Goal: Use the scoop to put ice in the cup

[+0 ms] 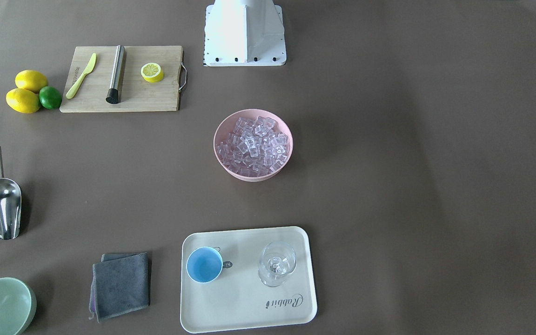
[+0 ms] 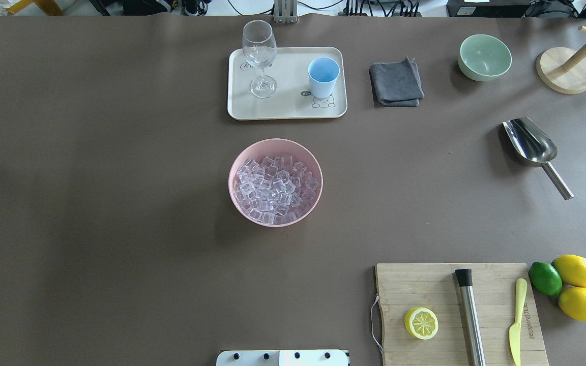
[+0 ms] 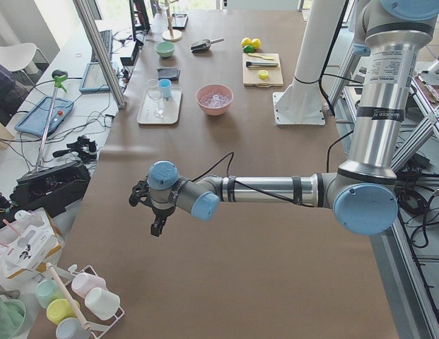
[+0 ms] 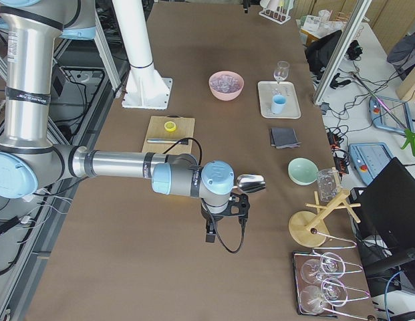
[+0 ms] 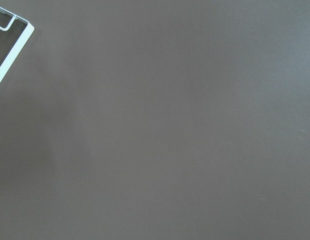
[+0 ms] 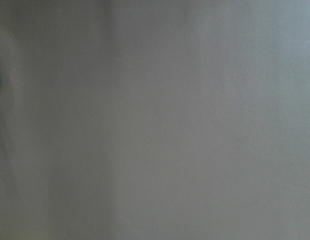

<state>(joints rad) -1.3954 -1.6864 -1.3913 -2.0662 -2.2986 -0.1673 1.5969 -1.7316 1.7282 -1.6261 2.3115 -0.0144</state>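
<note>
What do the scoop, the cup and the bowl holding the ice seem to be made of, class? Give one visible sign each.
Scoop: polished steel, mirror-like reflections. Cup: likely matte plastic, even light blue, no glare. Pink bowl: likely matte plastic or similar; dull, uniform surface.

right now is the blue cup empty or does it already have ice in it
Empty. The light-blue cup stands upright on the tray, its blue inside bare; the ice lies in the pink bowl.

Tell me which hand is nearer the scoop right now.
Right. The right hand hangs over the table close to the scoop, toward the table's right end. The left hand hovers near the opposite end, far from it.
</note>
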